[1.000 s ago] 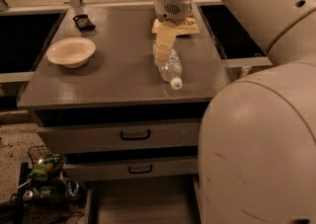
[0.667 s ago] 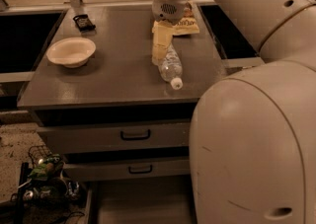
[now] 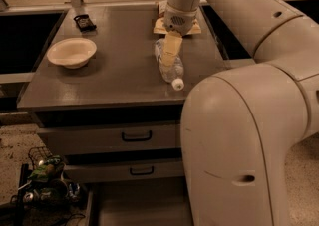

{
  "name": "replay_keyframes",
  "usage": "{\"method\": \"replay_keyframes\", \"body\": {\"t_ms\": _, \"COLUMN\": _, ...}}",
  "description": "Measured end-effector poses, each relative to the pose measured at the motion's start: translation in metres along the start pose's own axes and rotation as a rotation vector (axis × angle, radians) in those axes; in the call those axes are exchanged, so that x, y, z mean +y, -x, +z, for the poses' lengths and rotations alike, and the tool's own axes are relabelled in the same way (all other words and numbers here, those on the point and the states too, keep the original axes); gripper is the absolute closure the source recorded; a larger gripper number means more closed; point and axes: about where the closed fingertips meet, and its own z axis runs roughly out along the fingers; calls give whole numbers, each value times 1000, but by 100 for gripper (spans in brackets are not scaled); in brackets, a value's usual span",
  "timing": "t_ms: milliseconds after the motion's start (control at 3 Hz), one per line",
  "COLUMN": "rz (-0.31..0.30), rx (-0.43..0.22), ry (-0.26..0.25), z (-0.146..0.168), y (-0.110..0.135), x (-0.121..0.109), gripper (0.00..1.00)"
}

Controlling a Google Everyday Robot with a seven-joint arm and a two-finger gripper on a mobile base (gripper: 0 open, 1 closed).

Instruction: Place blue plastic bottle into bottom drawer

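Observation:
The blue plastic bottle [image 3: 170, 73] lies on its side on the grey cabinet top [image 3: 119, 70], with its white cap pointing toward the front edge. My gripper [image 3: 170, 55] reaches down from the back and sits right over the bottle's rear half, hiding that part. The bottle rests on the top. The bottom drawer [image 3: 142, 205] is pulled open at the foot of the cabinet and shows a plain grey floor, partly hidden by my arm [image 3: 239, 140].
A white bowl [image 3: 72, 52] stands at the left of the cabinet top and a small black object [image 3: 84, 22] behind it. A tan snack bag [image 3: 194, 27] lies behind the gripper. Two upper drawers with black handles [image 3: 136, 136] are shut. A wire basket of clutter [image 3: 47, 180] sits on the floor at left.
My gripper has come down a little onto the bottle, and my arm has shifted in view. The bottle has not moved.

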Motion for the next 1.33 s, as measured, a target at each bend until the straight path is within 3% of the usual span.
{"method": "replay_keyframes", "body": {"t_ms": 1333, "rz": -26, "rx": -24, "ry": 26, "z": 18, "y": 17, "x": -2, "gripper": 0}}
